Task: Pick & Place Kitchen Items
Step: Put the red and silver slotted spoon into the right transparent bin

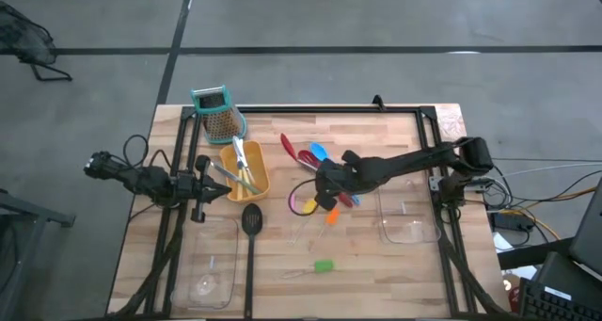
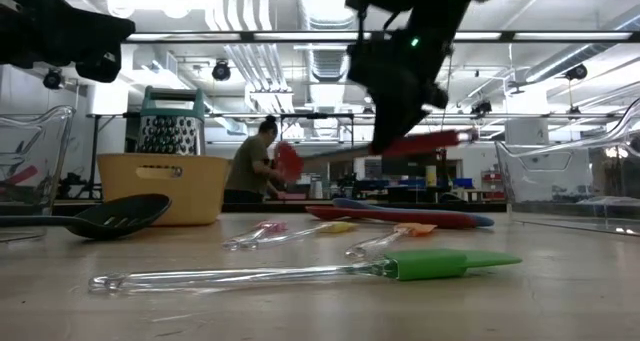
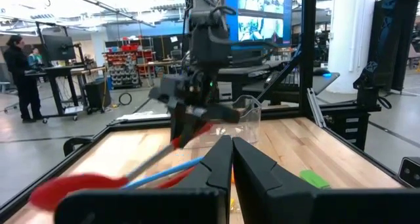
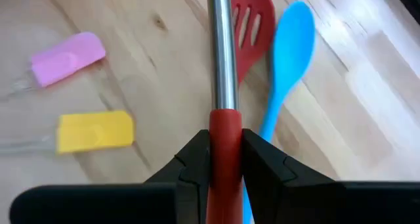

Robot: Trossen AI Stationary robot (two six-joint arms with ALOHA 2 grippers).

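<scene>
My right gripper point(image 1: 329, 189) hangs over the middle of the table, shut on a long red spoon point(image 2: 288, 163) with a metal shaft, held above the tabletop. Under it a red slotted spoon point(image 4: 252, 27) and a blue spoon point(image 4: 289, 46) lie flat on the wood, with a pink-tipped tool point(image 4: 69, 58) and a yellow-tipped tool point(image 4: 95, 131) beside them. A green-tipped tool point(image 1: 324, 265) lies nearer the front edge. A black slotted spoon point(image 1: 251, 222) lies left of centre. My left gripper point(image 1: 202, 187) waits shut at the left side, holding nothing. My right gripper pinches the spoon's red handle point(image 4: 225, 129) between its two fingers, just behind where the metal shaft begins. The fingers slant down from above and lie across the handle. The spoon is lifted clear of the table, nearly level, its head end point(image 2: 288, 163) a little lower.
A yellow basket point(image 1: 246, 170) with small tools stands at the left, and a teal-topped grater point(image 1: 218, 114) behind it. Clear trays sit at the right point(image 1: 409, 217) and near left point(image 1: 209, 264). A person point(image 2: 255, 161) stands far behind the table.
</scene>
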